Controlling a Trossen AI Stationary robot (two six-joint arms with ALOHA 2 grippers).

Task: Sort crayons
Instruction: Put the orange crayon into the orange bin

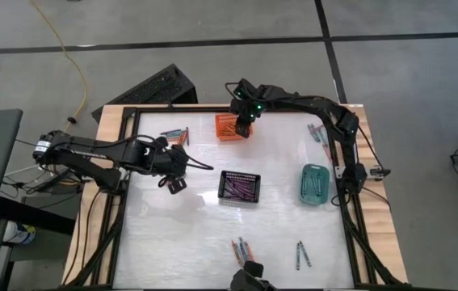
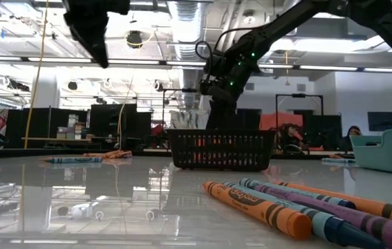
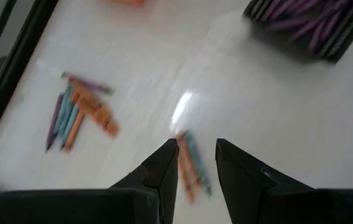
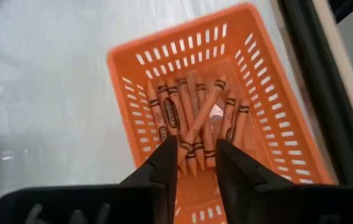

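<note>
While blur hides crayons [image 3: 80, 112], left fingers [image 3: 164, 163] apart; right fingers [image 4: 167, 163] apart, empty.

We are holding our right gripper [image 1: 243, 128] far back with fingers parted, left gripper [image 1: 174, 183] hovering left, parted.

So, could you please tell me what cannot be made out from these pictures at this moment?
- Teal basket: its contents are too small in the high view, and the low view's edge cuts it off.
- Orange basket: partly covered by the right claw in the high view; hidden behind the black basket in the low view.
- Loose crayons in the left wrist view: blurred, so labels are unreadable.
- Left claw: only a dark shape in the low view.
</note>
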